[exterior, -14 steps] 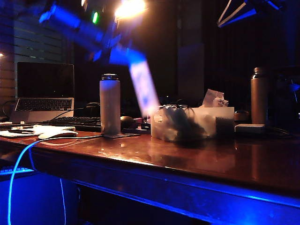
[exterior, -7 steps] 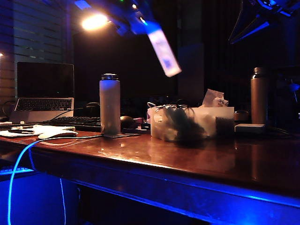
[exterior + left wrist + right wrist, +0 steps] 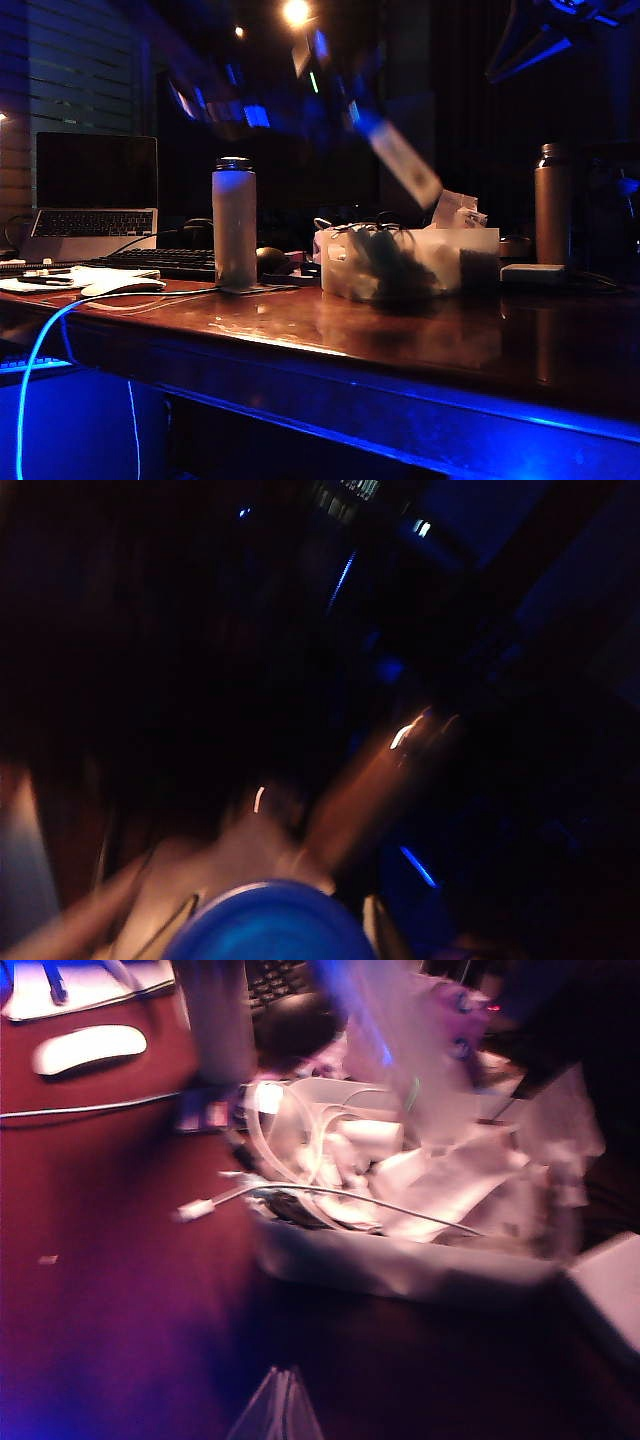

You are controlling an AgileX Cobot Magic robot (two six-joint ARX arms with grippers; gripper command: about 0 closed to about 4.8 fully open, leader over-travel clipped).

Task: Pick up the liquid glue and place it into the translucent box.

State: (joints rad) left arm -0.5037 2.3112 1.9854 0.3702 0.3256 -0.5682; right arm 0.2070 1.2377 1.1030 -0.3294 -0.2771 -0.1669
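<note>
The liquid glue (image 3: pixel 408 163), a blurred white bottle, hangs tilted in the air just above the translucent box (image 3: pixel 345 262) in the exterior view. My left gripper (image 3: pixel 350 108) is shut on its upper end. In the left wrist view the bright blue cap (image 3: pixel 270 928) fills the space between the fingers (image 3: pixel 376 932) of the left gripper (image 3: pixel 280 920). The right wrist view looks down on the translucent box (image 3: pixel 400 1265), full of white cables and papers. My right gripper (image 3: pixel 280 1400) is shut and empty, on the near side of the box; its arm (image 3: pixel 545 35) is high at the right.
A tall grey flask (image 3: pixel 234 220) stands left of the box and a brown flask (image 3: pixel 552 205) to its right. A small white block (image 3: pixel 532 273) lies by the box. A laptop (image 3: pixel 95 190), keyboard (image 3: pixel 160 262) and white mouse (image 3: pixel 88 1048) sit at the left.
The left arm swung the glue from beside the grey flask up high, then down and rightward to just above the box. The right arm stayed about where it was.
</note>
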